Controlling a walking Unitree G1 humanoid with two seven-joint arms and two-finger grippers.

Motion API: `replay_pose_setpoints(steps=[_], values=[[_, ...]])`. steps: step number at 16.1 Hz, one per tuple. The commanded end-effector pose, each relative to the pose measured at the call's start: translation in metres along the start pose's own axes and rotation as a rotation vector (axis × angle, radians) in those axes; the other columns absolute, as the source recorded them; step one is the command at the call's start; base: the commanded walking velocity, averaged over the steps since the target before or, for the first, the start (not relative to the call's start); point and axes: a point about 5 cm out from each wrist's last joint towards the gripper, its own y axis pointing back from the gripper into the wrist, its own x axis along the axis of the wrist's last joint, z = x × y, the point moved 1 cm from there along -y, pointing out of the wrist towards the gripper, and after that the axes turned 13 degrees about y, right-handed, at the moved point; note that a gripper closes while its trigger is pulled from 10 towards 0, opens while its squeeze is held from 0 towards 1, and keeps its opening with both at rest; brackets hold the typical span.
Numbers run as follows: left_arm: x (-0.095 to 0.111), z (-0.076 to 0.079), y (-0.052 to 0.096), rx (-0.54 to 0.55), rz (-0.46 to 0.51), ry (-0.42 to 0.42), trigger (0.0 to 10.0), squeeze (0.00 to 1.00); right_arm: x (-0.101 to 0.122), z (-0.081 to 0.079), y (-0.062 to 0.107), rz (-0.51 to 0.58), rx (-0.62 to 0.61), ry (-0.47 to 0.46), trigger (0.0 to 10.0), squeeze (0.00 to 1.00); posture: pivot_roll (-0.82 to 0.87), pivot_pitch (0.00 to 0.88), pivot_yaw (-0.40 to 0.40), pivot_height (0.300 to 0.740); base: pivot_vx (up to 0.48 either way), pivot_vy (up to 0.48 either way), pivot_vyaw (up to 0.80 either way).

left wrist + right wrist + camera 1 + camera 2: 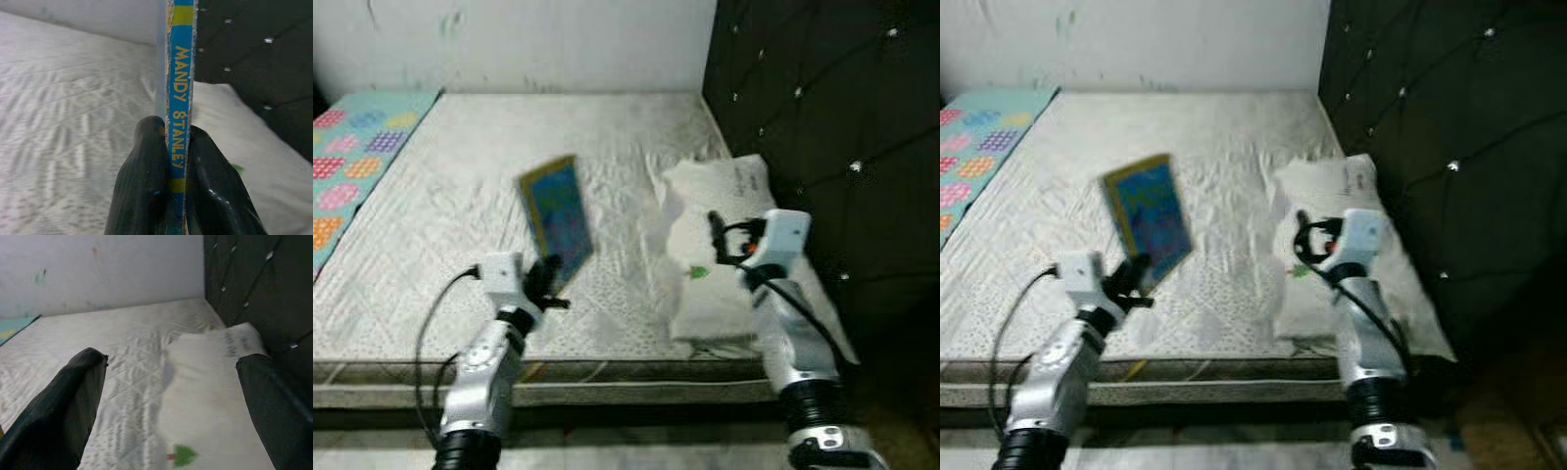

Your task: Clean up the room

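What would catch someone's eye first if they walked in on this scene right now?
Probably the blue and yellow book, held up above the bare mattress by its spine in the left claw, shut on it. Next, the white pillow lying against the dark tufted headboard, with the right claw open above it.

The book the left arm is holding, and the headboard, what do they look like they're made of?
Book: apparently glossy printed board; the spine is thick, rigid and chipped white along its edges. It is clamped in the left gripper.
Headboard: dark tufted padding with shiny studs, perhaps faux leather.
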Motion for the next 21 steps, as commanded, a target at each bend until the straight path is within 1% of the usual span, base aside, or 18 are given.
replay_pose_setpoints(steps=[1, 6, 7, 14, 21], values=[[0.0156, 0.0010, -0.0011, -0.022, 0.062, -0.019, 10.0, 0.00, 0.0044, -0.0069, -0.0023, 0.017, 0.019, -0.005, 10.0, 0.00, -0.09, 0.022, -0.001, 0.740, 0.000, 0.000, 0.00], [0.0156, 0.0024, -0.0006, -0.044, 0.061, -0.011, 10.0, 0.00, 0.0050, -0.0078, -0.0026, 0.022, 0.025, 0.009, 10.0, 0.00, -0.09, 0.022, 0.000, 0.740, 0.000, 0.000, 0.00], [0.0158, 0.0027, -0.0003, -0.047, 0.062, -0.009, 10.0, 0.00, 0.0048, -0.0083, -0.0025, 0.021, 0.025, 0.010, 10.0, 0.00, -0.09, 0.024, -0.001, 0.740, 0.255, 0.000, 0.00], [0.0155, 0.0031, 0.0003, -0.056, 0.057, -0.003, 10.0, 0.00, 0.0020, -0.0084, -0.0012, 0.011, 0.019, -0.004, 10.0, 0.00, -0.09, 0.032, 0.000, 0.740, 0.356, 0.000, 0.00], [0.0159, 0.0015, 0.0011, -0.051, 0.054, -0.007, 10.0, 0.00, -0.0008, -0.0073, -0.0007, 0.005, 0.015, 0.002, 10.0, 0.00, -0.09, 0.035, 0.001, 0.740, 0.378, 0.000, 0.00]])
